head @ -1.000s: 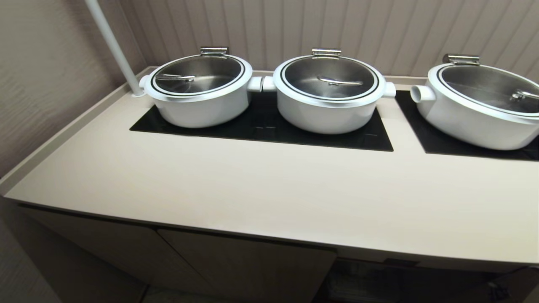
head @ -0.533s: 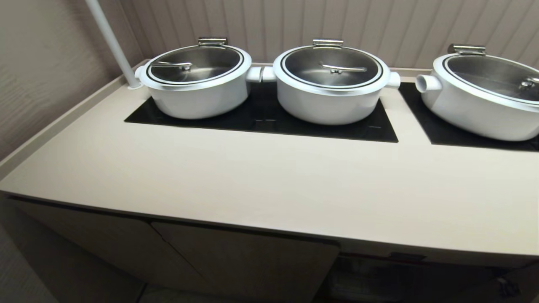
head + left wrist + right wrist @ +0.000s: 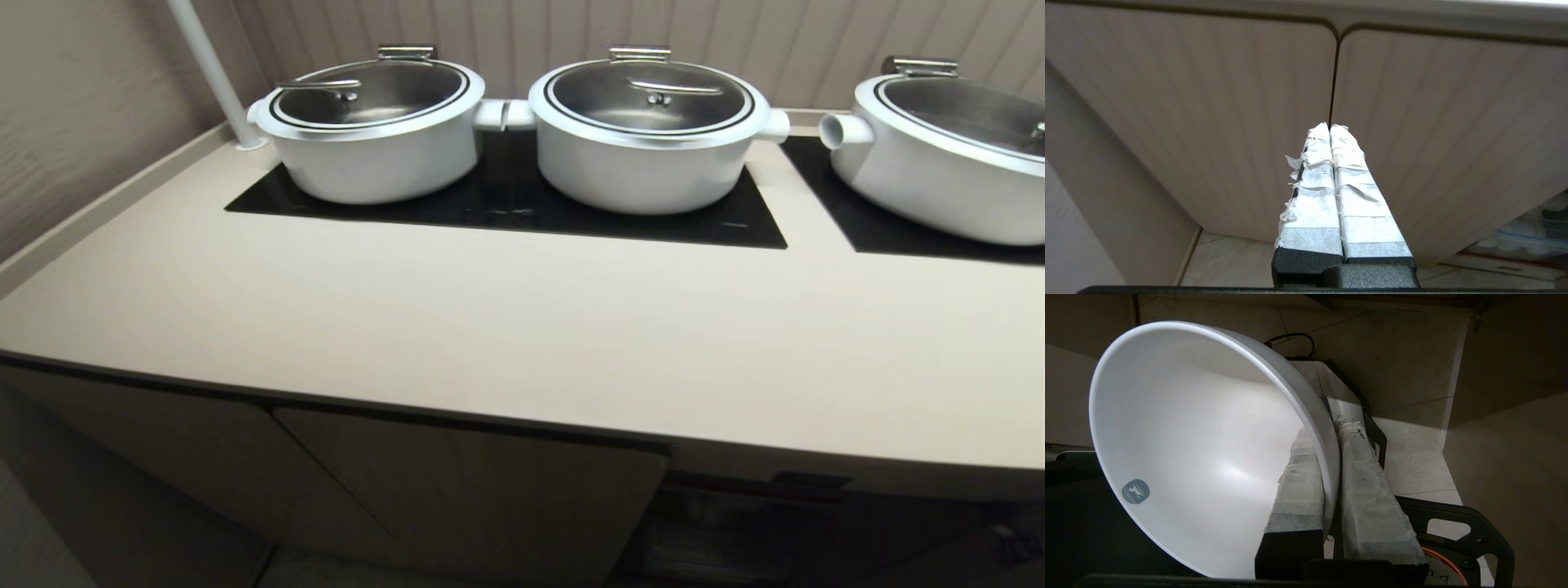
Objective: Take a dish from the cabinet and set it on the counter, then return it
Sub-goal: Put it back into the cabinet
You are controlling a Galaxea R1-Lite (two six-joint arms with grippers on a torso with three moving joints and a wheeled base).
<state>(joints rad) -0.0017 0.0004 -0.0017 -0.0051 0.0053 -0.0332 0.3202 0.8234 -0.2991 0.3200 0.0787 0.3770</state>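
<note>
**Bowl clamped by its rim, low in front of the cabinet**

While neither arm shows in the head view, the right wrist view has the right tool (image 3: 1331, 428) closed on the dish (image 3: 1200, 449), one taped finger inside the bowl and the other outside, pinching the rim between them. The dish is a plain white bowl tipped on its side, its open mouth facing the camera, with a small grey round mark on the inner wall. Behind it lie pale floor tiles, a black cable and dark parts of the robot's base.

The left tool (image 3: 1329, 127) is fully closed on nothing, its two white-taped fingers pressed flat together. It points at the seam between two closed doors of the cabinet (image 3: 1208, 114).

From the head, the surface (image 3: 506, 327) carries no bowl. Three large white lidded pots (image 3: 645, 131) stand on black glass panels (image 3: 506, 208) along its far side, and a white pole (image 3: 208, 69) rises at the far left corner.
</note>
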